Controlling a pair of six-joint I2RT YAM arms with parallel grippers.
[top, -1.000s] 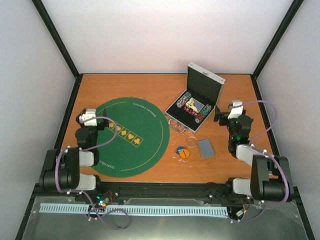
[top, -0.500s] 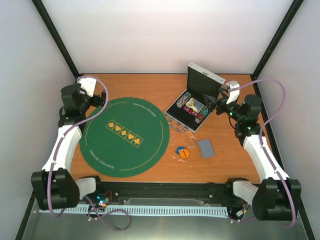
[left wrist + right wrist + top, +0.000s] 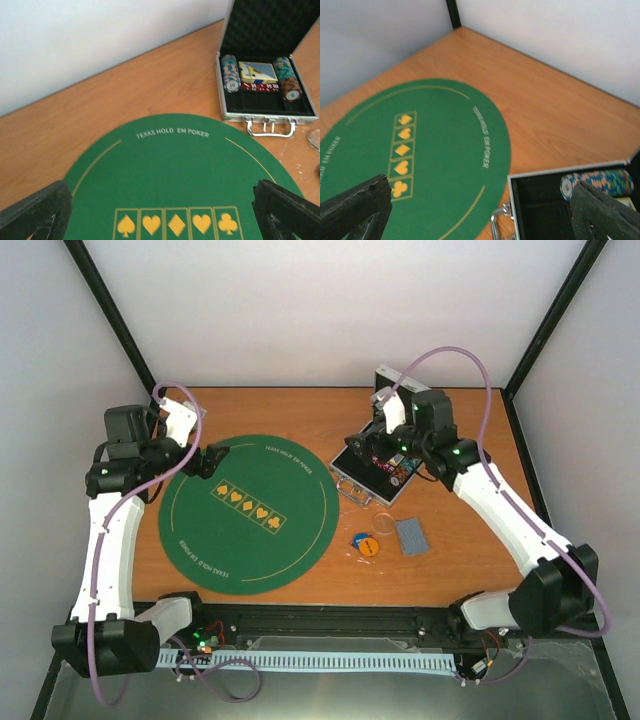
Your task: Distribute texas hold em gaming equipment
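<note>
Standing here, I see the round green mat point(image 3: 250, 512) lying on the left half of the wooden table point(image 3: 300, 410), its row of yellow suit symbols running across the middle. Just off the mat's far right edge sits the silver case point(image 3: 272, 116), lid up, handle towards the mat. Inside it are two rolls of striped poker chips point(image 3: 230, 72), one at each end, with a card box point(image 3: 257, 71) between them and something red just in front of that box. Off the mat's near right edge, on bare wood, lies the orange disc point(image 3: 370, 546) with a small blue chip point(image 3: 358, 538) touching it on the mat side. The clear disc point(image 3: 385, 521) is just beyond them, and the grey-blue cards point(image 3: 411, 536) lie a little farther from the mat. The left gripper point(image 3: 212, 462) hangs above the mat's far left rim, its fingers spread wide with nothing between them. The right gripper point(image 3: 368, 447) hangs over the case's mat-side end, above the chips. Its fingers point(image 3: 355, 205) are also spread apart and carry nothing. Each one sits well above what is under it.
</note>
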